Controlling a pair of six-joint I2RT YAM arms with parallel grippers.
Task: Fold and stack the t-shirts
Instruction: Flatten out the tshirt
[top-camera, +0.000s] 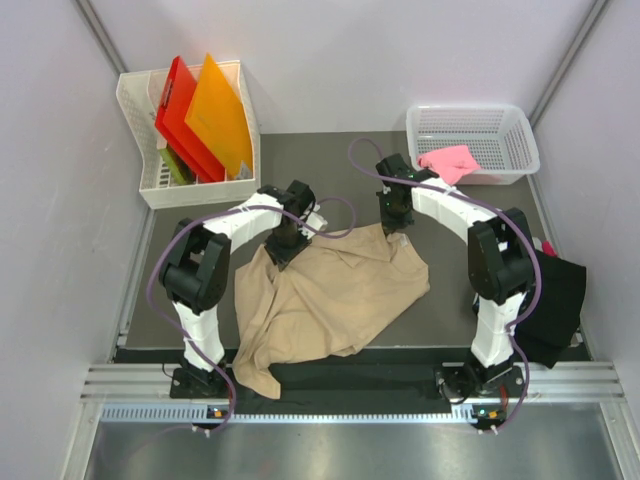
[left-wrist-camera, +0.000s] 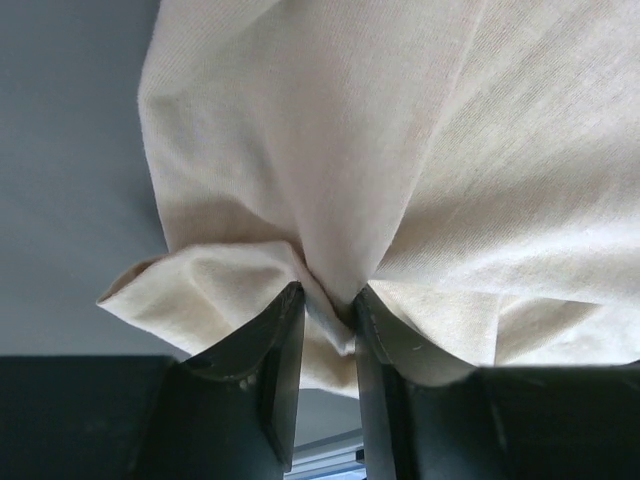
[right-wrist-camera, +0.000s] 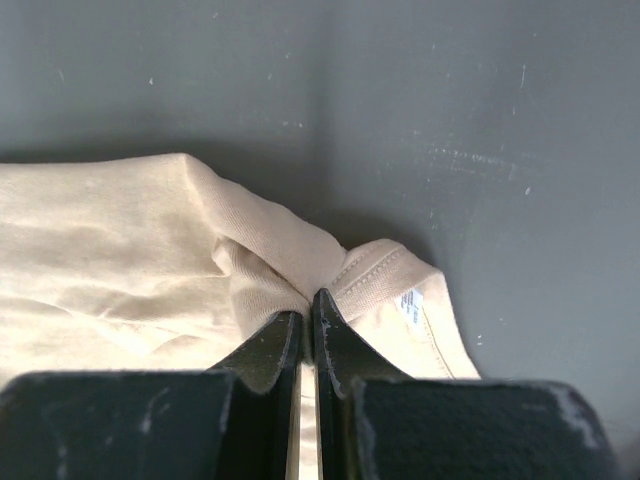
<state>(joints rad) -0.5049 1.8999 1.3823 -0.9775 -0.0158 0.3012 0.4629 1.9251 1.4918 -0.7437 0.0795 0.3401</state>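
Grey tabletop (top-camera: 330, 160) bears the tan t-shirt (top-camera: 320, 290), unfolded; left hand (top-camera: 283, 245) is open around the cloth and right hand (top-camera: 397, 225) clamps its upper edge; pink t-shirt (top-camera: 450, 160), black t-shirt (top-camera: 555, 300) untouched.

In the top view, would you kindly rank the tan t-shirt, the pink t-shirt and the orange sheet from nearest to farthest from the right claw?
1. tan t-shirt: pinched in the right claw, mid-table.
2. pink t-shirt: in the white basket, just beyond the claw to the right.
3. orange sheet: upright in the far-left bin.
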